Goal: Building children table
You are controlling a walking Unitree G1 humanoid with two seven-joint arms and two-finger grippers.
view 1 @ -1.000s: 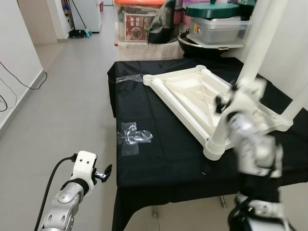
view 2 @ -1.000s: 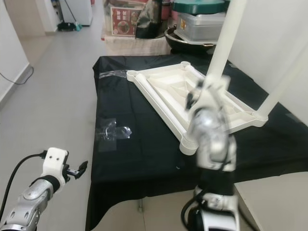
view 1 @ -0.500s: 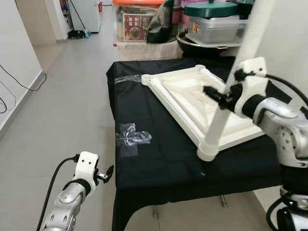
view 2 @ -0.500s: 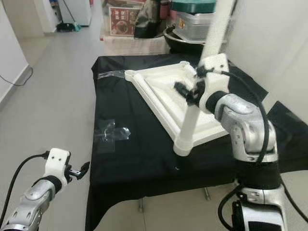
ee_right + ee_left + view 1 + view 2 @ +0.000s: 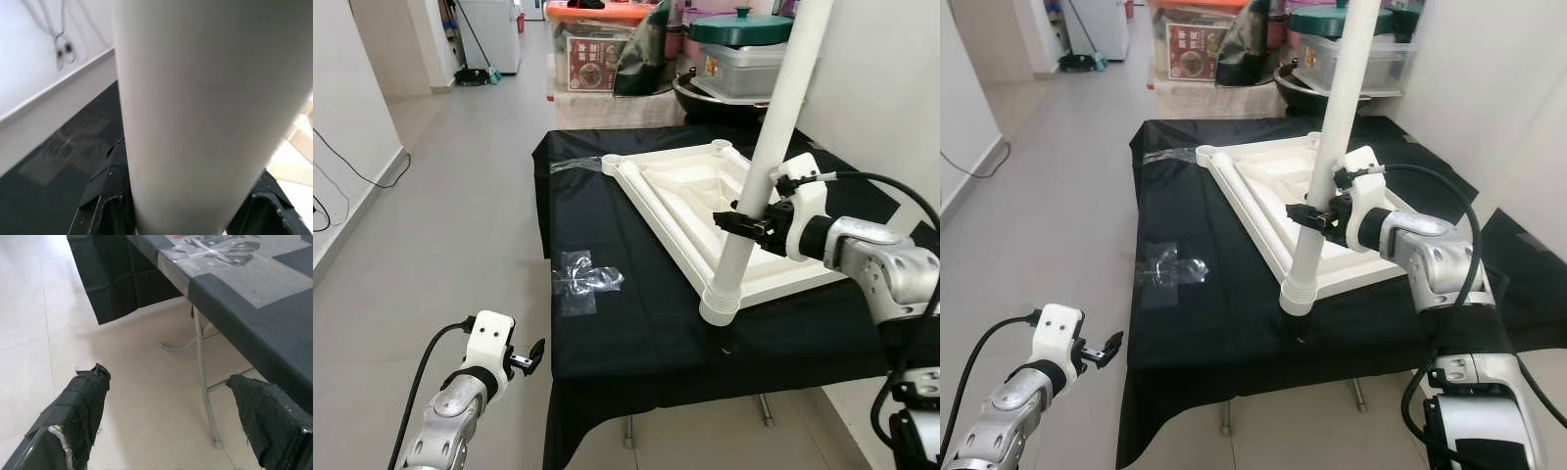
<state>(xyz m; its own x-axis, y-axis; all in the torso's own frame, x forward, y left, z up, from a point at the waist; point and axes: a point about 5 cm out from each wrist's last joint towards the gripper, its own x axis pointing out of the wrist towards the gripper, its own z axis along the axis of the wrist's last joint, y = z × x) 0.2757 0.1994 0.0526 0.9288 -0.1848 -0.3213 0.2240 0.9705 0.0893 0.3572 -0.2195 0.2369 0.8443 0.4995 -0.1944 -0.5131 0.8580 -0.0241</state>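
Note:
A white plastic tabletop (image 5: 690, 196) lies upside down on a table under a black cloth (image 5: 636, 323). A long white leg (image 5: 766, 147) stands in the tabletop's near corner socket (image 5: 720, 308) and leans slightly to the right toward its top. My right gripper (image 5: 734, 223) is shut on the leg partway up; its black fingers (image 5: 105, 196) hug both sides of the tube. Two empty sockets (image 5: 615, 158) sit at the far corners. My left gripper (image 5: 533, 352) hangs low beside the table's near left corner, and its fingers (image 5: 83, 406) are spread open over the floor.
A crumpled clear plastic wrap (image 5: 582, 279) lies on the cloth left of the tabletop. Storage boxes (image 5: 597, 49) and a green-lidded pot (image 5: 744, 24) stand behind the table. The table's metal leg (image 5: 203, 396) is near my left gripper. Open tiled floor (image 5: 450, 196) stretches to the left.
My right arm has swung from in front of the camera to the right side. Its gripper now holds the leg, and the leg stands steadier in the socket. The left arm stays idle.

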